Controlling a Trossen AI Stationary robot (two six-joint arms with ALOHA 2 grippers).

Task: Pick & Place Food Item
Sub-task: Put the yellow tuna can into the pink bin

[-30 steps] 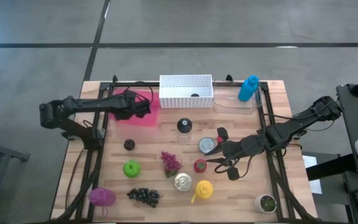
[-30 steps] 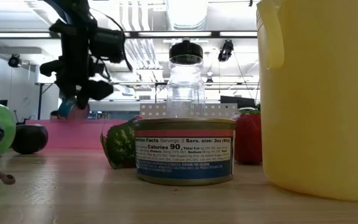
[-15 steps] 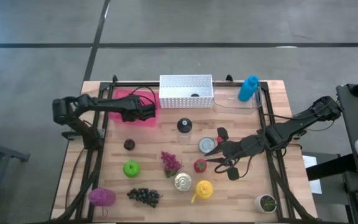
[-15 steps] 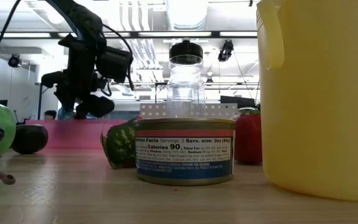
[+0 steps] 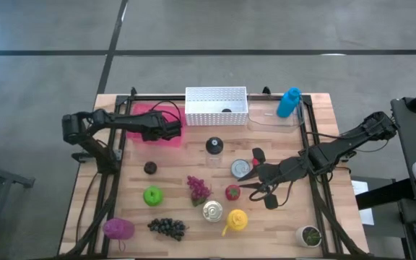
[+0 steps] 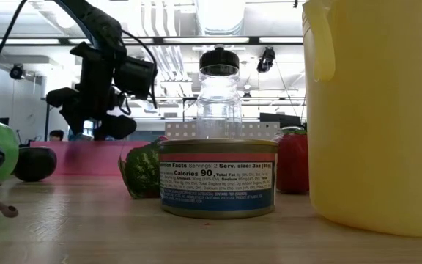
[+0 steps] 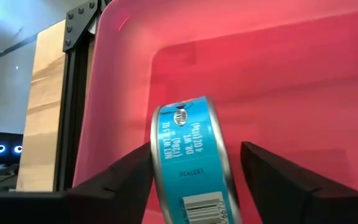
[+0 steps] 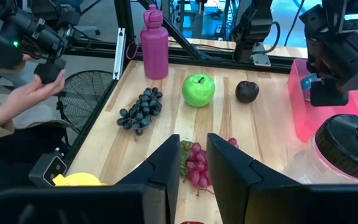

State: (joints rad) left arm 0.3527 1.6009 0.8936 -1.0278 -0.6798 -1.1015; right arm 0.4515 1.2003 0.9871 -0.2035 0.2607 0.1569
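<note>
The left gripper (image 5: 173, 130) is hovering over the pink tray (image 5: 147, 137) in the upper left of the high view, beside the white perforated basket (image 5: 216, 105). In the left wrist view a blue-labelled can (image 7: 194, 165) is standing on edge between the 2 dark fingers (image 7: 277, 175), inside the pink tray (image 7: 278, 74). A gap is showing on the right side of the can, so the jaws are standing wide and are not clamping it. In the low view the left gripper (image 6: 86, 121) is hanging above the pink tray (image 6: 86, 155) at the left of the frame.

The right gripper (image 5: 254, 179) is sitting in the centre right of the high view, next to a silver can (image 5: 241, 169) and a red strawberry (image 5: 232, 192). Its fingers (image 8: 160, 177) are showing in the right wrist view with only a narrow gap between them and nothing gripped.

Across the table (image 5: 338, 209) are lying a green apple (image 5: 152, 195), a dark plum (image 5: 150, 167), red grapes (image 5: 197, 188), dark grapes (image 5: 167, 227), a clear jar with a black lid (image 5: 214, 146), a second tin (image 5: 212, 211), a yellow pitcher (image 5: 236, 220), a magenta bottle (image 5: 118, 229) and a blue bottle (image 5: 288, 102).

In the right wrist view a person's hand (image 8: 18, 99) is showing at the left edge.
</note>
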